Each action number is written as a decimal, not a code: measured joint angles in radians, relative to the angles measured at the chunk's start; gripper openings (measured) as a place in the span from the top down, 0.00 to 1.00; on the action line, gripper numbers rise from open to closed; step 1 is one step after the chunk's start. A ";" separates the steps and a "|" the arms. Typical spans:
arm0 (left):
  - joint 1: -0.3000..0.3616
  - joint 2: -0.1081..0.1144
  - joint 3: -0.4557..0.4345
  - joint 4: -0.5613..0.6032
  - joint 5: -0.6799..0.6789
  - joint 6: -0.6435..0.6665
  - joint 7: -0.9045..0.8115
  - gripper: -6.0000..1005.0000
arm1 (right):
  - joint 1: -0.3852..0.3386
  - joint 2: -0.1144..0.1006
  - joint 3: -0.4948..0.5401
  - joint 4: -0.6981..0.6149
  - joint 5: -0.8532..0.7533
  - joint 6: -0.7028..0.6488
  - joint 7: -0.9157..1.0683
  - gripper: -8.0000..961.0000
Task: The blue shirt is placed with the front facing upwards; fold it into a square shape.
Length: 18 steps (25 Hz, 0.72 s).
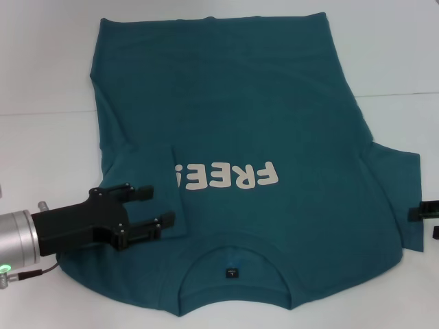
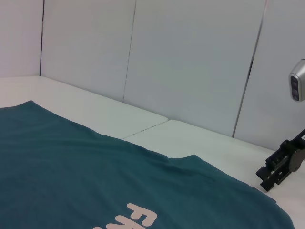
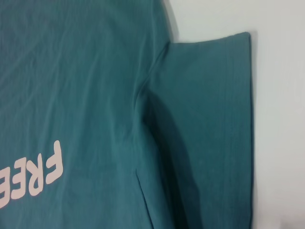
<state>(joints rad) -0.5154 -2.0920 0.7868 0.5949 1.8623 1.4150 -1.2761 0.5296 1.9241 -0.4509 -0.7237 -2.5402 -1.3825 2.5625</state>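
Your left black gripper, lower left, fingers spread and empty, overlies the dark teal-blue cotton T-shirt's folded-in sleeve, apparently just laid; your right gripper, right edge, is open and empty.

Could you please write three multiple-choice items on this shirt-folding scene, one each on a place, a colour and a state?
1. Where is the left pincer?
A. Over the shirt's folded-in left sleeve
B. Beyond the hem
C. Off the table

2. What colour is the lettering on the blue shirt?
A. Black
B. Cream
C. Red

3. How does the right sleeve lie?
A. Folded over the chest
B. Rolled up
C. Spread flat on the table

Answers: 1 A, the head view shows its open fingers over the folded flap; 2 B, pale cream letters on teal; 3 C, it sticks out sideways, the right pincer at its edge.
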 joint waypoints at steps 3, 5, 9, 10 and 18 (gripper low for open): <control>0.000 0.000 0.000 0.000 0.000 -0.001 0.000 0.28 | 0.002 0.001 0.000 0.010 0.000 0.010 0.000 0.18; -0.001 0.000 0.000 -0.001 0.000 -0.002 0.000 0.28 | 0.003 0.001 0.000 0.015 0.000 0.015 -0.001 0.18; -0.002 0.000 0.000 -0.001 0.000 -0.007 0.001 0.28 | 0.008 0.002 0.000 0.026 -0.001 0.024 -0.002 0.19; -0.002 0.000 0.000 -0.001 0.000 -0.007 0.001 0.28 | 0.008 0.002 0.000 0.029 -0.001 0.028 -0.003 0.19; -0.003 -0.001 0.000 -0.003 0.000 -0.008 0.000 0.28 | 0.012 0.003 0.001 0.050 0.003 0.047 -0.014 0.19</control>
<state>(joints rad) -0.5185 -2.0926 0.7869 0.5921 1.8622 1.4074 -1.2757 0.5419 1.9269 -0.4499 -0.6740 -2.5373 -1.3354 2.5489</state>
